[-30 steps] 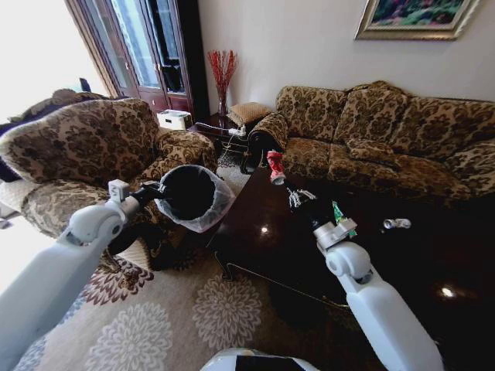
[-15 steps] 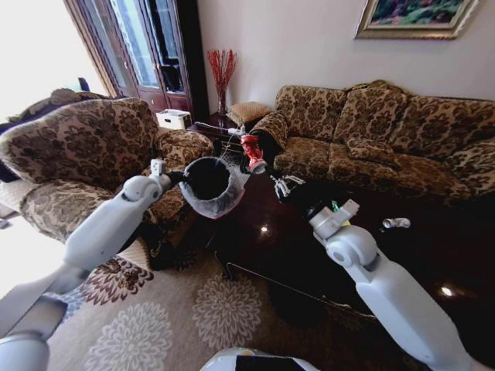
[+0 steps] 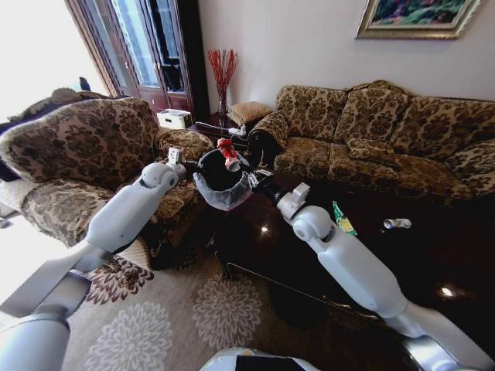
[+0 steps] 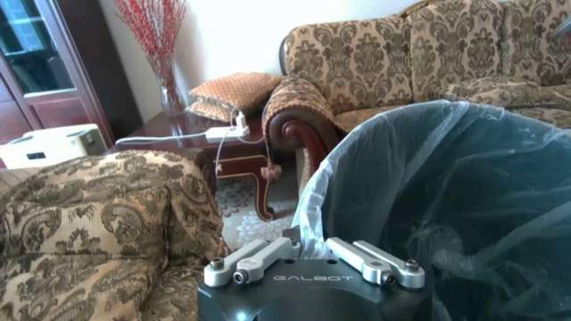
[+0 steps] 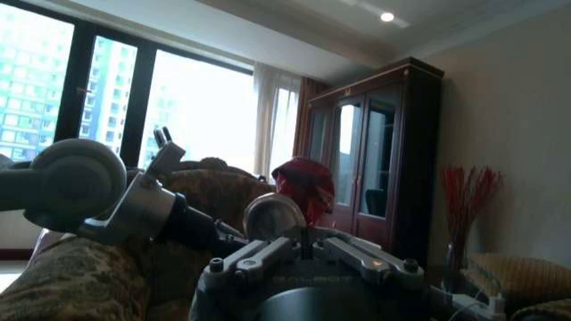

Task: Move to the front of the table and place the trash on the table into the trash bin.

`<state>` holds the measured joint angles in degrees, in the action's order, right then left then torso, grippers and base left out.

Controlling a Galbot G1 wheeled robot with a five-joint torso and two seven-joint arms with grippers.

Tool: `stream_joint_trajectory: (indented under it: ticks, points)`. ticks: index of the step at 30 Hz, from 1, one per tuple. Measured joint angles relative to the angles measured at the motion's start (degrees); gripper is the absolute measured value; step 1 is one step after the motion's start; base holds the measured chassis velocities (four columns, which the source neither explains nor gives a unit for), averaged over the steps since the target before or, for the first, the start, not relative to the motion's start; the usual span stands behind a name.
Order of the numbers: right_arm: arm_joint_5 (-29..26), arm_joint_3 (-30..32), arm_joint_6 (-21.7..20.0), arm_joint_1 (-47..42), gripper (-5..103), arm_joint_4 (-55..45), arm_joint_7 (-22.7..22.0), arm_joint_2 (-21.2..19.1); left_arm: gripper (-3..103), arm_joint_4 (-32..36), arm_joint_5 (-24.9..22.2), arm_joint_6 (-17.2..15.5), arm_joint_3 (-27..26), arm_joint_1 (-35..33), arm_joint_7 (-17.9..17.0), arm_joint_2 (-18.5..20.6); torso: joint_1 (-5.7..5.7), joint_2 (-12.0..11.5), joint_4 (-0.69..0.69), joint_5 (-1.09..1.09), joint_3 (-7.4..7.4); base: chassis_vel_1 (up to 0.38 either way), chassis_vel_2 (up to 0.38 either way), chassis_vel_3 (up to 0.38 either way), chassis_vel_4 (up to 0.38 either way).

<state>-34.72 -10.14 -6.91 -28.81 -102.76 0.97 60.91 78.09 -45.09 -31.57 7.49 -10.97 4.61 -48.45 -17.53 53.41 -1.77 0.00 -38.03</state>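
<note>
My left gripper (image 3: 190,170) is shut on the rim of the black trash bin (image 3: 219,184) and holds it in the air off the table's left end. In the left wrist view the left gripper (image 4: 312,249) pinches the bin's whitish liner (image 4: 428,180). My right gripper (image 3: 238,167) is shut on a red-and-white can (image 3: 227,153), which hangs just over the bin's mouth. The right wrist view shows the can (image 5: 303,186) between the fingers (image 5: 267,251). A green wrapper (image 3: 343,219) and a small silvery bottle (image 3: 396,223) lie on the dark glossy table (image 3: 309,255).
A patterned armchair (image 3: 77,147) stands at the left and a matching sofa (image 3: 387,131) runs behind the table. A dark side table (image 3: 220,127) with a vase of red twigs fills the corner. Patterned carpet (image 3: 178,309) lies in front.
My right gripper has carried the can leftward from above the table to over the bin. My left arm has swung the bin sideways toward the can.
</note>
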Motion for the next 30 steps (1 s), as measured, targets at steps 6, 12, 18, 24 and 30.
stream_joint_trajectory:
  ticks: [6, 12, 18, 24, 30]
  points:
    - [0.23, -1.86, -1.25, 0.63, 10, 1.74, -3.78, 2.18, 1, 2.61, 0.37, -0.54, -1.04, -1.15, 1.15, 0.90, 0.00, 0.00, 0.01, -0.01, 0.00, 0.000, 0.000, 0.000, 0.000]
    - [0.16, -2.86, -1.76, 1.72, 32, 2.43, -6.43, 2.88, 1, 3.25, 0.37, -0.98, -1.73, -1.50, 1.60, 1.33, 0.00, 0.01, 0.00, -0.01, 0.01, 0.000, 0.000, 0.000, 0.000]
    - [-1.66, -0.30, -1.78, 1.49, 54, -0.05, -8.99, 3.12, 1, 4.45, 0.30, -1.16, -2.46, -2.43, 1.92, 2.28, 0.00, 0.01, 0.00, 0.01, 0.01, 0.000, 0.000, 0.000, 0.000]
    - [-4.76, 9.57, -4.22, -3.19, 81, -10.64, -11.31, -3.61, 1, 6.40, 0.09, -1.12, -5.54, -5.43, 2.06, 3.86, 0.01, 0.02, 0.01, -0.01, 0.01, 0.000, 0.000, 0.000, 0.000]
    - [-1.50, 19.02, -6.17, -10.30, 96, -11.89, -10.95, -9.74, 1, 7.00, 0.09, -0.49, -7.34, -7.70, 2.57, 4.98, 0.01, 0.02, 0.01, 0.00, 0.01, 0.000, 0.000, 0.000, 0.000]
